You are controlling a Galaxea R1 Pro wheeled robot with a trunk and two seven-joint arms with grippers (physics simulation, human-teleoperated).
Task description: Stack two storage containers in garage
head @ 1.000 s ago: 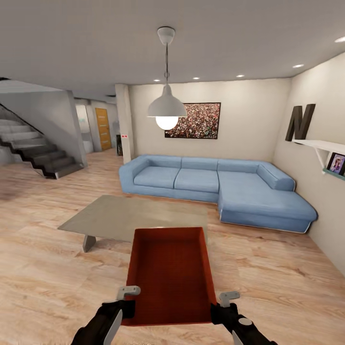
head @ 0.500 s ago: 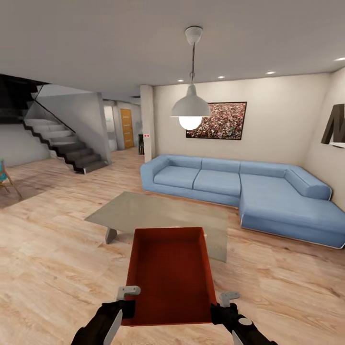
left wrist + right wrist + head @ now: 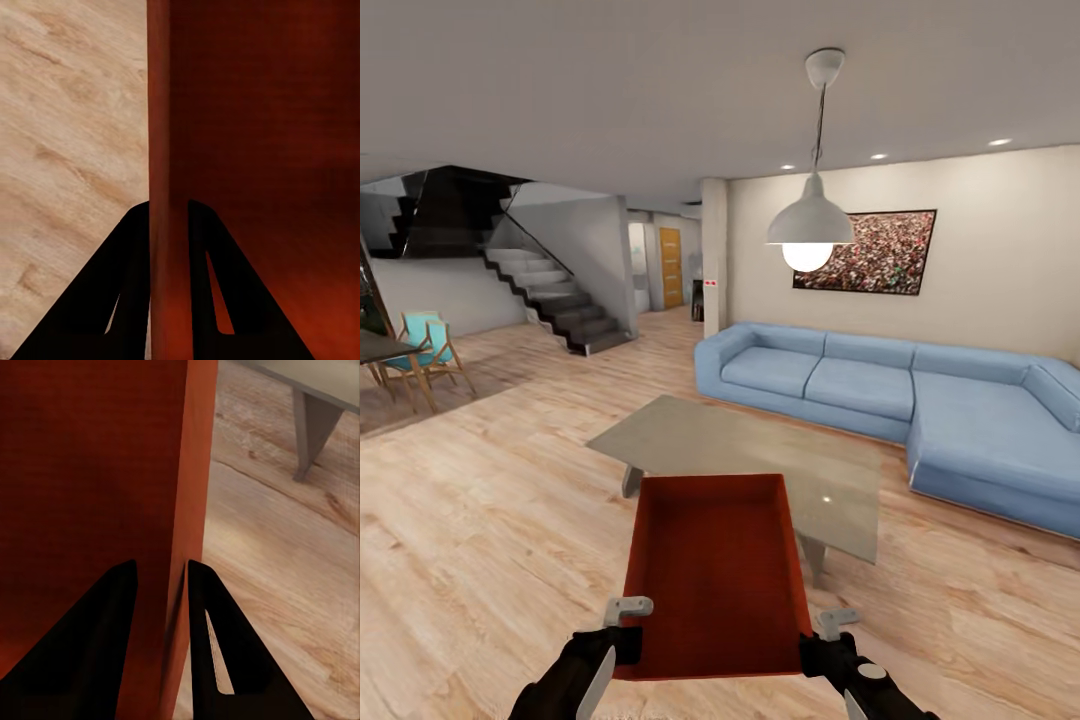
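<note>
Your view has swung left since a moment ago, bringing a turquoise chair [image 3: 422, 340] into sight. Your left gripper [image 3: 622, 622] and right gripper [image 3: 828, 630] each clamp a side wall of the rust-red open-top storage container [image 3: 715, 570], carried above the light wood plank floor [image 3: 480, 500].

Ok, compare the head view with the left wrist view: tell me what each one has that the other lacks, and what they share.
Head view alone: the sofa, the low table, the pendant lamp, the picture, the stairs, a chair, and both end effectors, left and right, at the container's near corners.

Left wrist view alone: the close-up of the grip, with the two dark fingers straddling the container's side wall, one outside and one inside.

Both: the rust-red container and the wood plank floor.
</note>
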